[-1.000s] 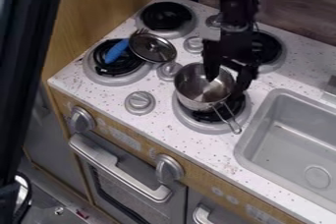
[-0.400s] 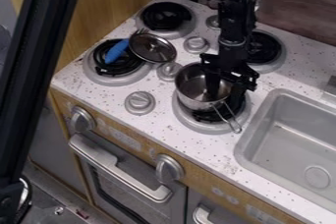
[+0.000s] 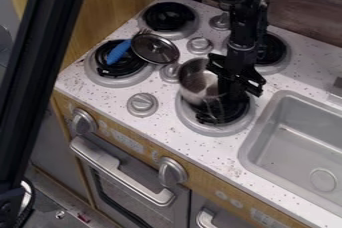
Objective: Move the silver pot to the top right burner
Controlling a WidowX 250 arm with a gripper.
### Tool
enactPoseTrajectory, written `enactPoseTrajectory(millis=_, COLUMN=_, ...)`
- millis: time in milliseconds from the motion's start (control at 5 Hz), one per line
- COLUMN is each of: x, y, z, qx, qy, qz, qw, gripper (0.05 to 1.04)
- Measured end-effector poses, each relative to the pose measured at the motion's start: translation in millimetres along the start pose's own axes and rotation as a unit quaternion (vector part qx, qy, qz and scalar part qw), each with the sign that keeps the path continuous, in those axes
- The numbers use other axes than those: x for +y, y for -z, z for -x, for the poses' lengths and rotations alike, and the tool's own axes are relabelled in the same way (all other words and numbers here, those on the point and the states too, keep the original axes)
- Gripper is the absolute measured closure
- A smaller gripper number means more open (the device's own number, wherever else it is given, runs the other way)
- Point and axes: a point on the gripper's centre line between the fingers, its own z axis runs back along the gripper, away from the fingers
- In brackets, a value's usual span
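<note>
From my station I saw the silver pot point(image 3: 198, 83) mid-frame, partly over the near burner point(image 3: 205, 129), my gripper point(image 3: 231, 94) at its right side, open or closed I couldn't tell, lid point(image 3: 155, 49) and blue handle point(image 3: 119, 52) upper left, sink point(image 3: 294, 142) lower right.

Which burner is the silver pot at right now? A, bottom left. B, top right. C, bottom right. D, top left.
C: the pot sits over the back edge of the bottom right burner, nearer the camera than the top right one.
</note>
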Motion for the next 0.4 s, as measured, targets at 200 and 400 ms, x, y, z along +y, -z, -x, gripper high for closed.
enactPoseTrajectory(millis=200, x=-7.0, y=-12.7, z=-21.8, qx=-0.035, qy=0.067, qz=-0.010, qw=0.9971, gripper=1.009)
enactPoseTrajectory(millis=400, x=-26.1, y=-28.1, z=-49.7, qx=-0.074, qy=0.135, qz=-0.022, qw=0.9878, gripper=1.013)
